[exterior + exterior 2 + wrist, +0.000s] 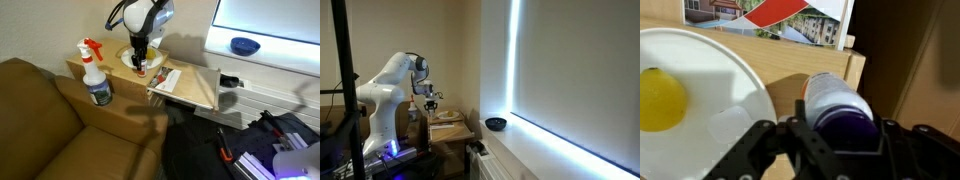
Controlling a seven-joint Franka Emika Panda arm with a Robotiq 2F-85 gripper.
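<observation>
In the wrist view my gripper (840, 128) is shut on a small white bottle (833, 97) with a purple cap; the jaws press on both sides of the cap end. The bottle's far end points down at the wooden table (780, 60). Just to its left lies a white plate (720, 90) with a yellow lemon-like fruit (660, 98) on it. In both exterior views the gripper (141, 58) (428, 100) hangs just over the table, beside the plate (131, 58) (447, 116).
A spray bottle (97, 75) with a red trigger stands on the couch's armrest beside the table. A printed leaflet (770, 20) lies flat near the plate. A wooden board (190, 88) sits beside the table, a brown couch (40, 110) next to it, and a blue bowl (244, 45) (496, 124) on the white sill.
</observation>
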